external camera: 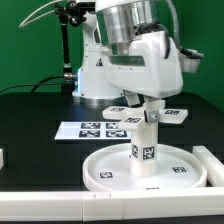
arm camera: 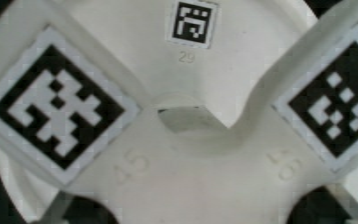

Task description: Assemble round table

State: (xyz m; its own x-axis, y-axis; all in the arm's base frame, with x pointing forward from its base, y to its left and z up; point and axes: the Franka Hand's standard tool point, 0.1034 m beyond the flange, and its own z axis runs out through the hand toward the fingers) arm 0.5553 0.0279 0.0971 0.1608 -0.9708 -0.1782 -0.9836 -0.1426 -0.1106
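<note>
Two white parts fill the foreground: the large rimmed round disc (external camera: 145, 172) lies flat on the dark table (external camera: 30, 110), near the front edge, and the short thick cylinder leg (external camera: 146, 148) stands upright on its middle, tags facing the camera. A white rail block (external camera: 212, 166) sits just beside the disc on the exterior view's right, likely there to brace the disc against sliding while the leg is worked into it.

Up the leg now: the gripper (external camera: 147, 112) comes straight down over the top end and looks closed around the white cross-shaped piece there, though the finger contact itself is hidden behind the wrist body, so that grip is my reading rather than something plainly seen. Holding it vertically from above would suit turning or pressing it onto the leg.

The wrist view is too close to help much: white angled surfaces (arm camera: 176, 150) with big square tags, blurred, and I cannot tell which part they belong to.

Further back, the marker board (external camera: 95, 129) lies flat behind the disc, and the white tagged cross-shaped piece is up at the top of the leg, in the gripper.
</note>
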